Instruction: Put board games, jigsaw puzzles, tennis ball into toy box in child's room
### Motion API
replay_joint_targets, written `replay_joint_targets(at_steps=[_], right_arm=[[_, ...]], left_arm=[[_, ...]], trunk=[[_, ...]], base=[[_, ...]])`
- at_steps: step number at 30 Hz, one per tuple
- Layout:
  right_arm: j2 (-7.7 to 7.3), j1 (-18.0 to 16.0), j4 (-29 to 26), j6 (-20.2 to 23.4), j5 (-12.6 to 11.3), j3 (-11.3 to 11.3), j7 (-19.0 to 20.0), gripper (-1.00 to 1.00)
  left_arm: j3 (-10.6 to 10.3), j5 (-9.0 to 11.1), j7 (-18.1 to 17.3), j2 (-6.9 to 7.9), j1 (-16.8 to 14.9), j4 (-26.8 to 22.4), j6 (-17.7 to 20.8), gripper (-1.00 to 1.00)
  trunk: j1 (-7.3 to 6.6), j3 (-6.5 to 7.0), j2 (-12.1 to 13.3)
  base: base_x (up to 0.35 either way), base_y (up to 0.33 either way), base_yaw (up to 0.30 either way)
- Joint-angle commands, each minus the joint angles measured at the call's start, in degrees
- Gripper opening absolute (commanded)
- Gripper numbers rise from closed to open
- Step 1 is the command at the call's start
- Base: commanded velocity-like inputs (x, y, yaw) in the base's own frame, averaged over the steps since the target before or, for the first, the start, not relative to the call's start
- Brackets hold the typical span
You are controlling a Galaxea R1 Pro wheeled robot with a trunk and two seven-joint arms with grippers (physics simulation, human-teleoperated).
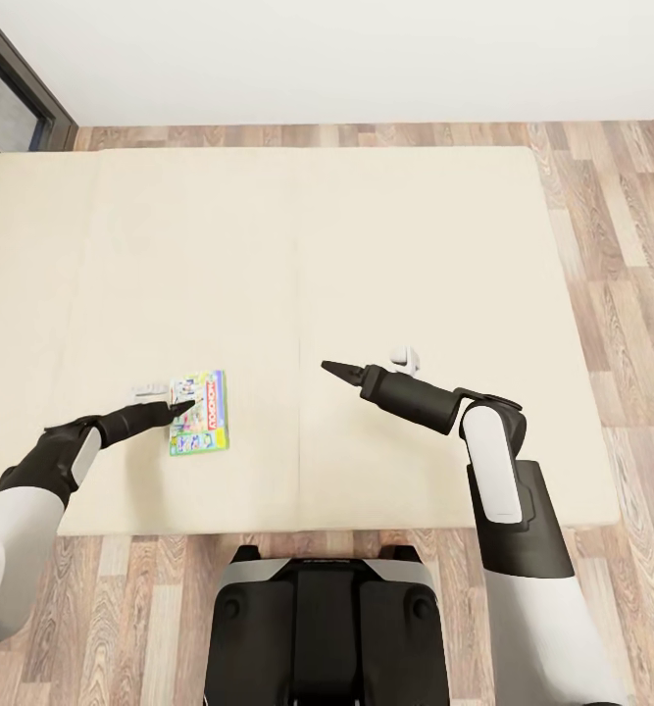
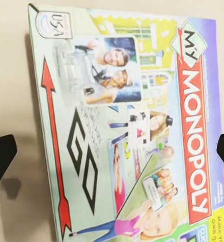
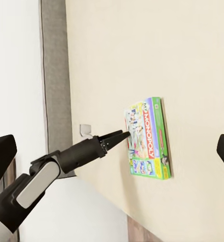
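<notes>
The bed (image 1: 366, 245), a broad beige mattress, takes up the centre and upper part of the head view, with plank floor (image 1: 621, 294) along its right side. The game box (image 1: 200, 412) (green-edged, lettered "Monopoly") lies flat at the lower left of the mattress. The left tool (image 1: 181, 404) hangs directly over it with its fingers spread wider than the box face, gripping nothing. The right tool (image 1: 334, 368), right of centre, is open and empty. The box looks light, stiff and smooth-faced; lying flat, it is best pinched across its narrow width at the long edges.
</notes>
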Motion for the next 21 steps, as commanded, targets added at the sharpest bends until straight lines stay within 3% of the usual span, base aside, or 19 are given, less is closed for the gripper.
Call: replay_joint_targets(at_steps=[1, 21], right_arm=[[0.03, -0.03, -0.02, 0.21, 0.6, -0.06, 0.58, 1.0], [0.06, -0.03, -0.01, 0.21, 0.61, 0.01, 0.55, 1.0]], left_arm=[[0.3, -0.01, -0.46, -0.02, -0.06, -0.04, 0.52, 1.0], [0.3, -0.01, -0.61, 0.0, -0.11, -0.04, 0.29, 1.0]], trunk=[[0.03, -0.06, -0.09], [0.03, -0.96, -0.09]], base=[[0.0, 0.0, 0.0], [0.0, 0.0, 0.0]])
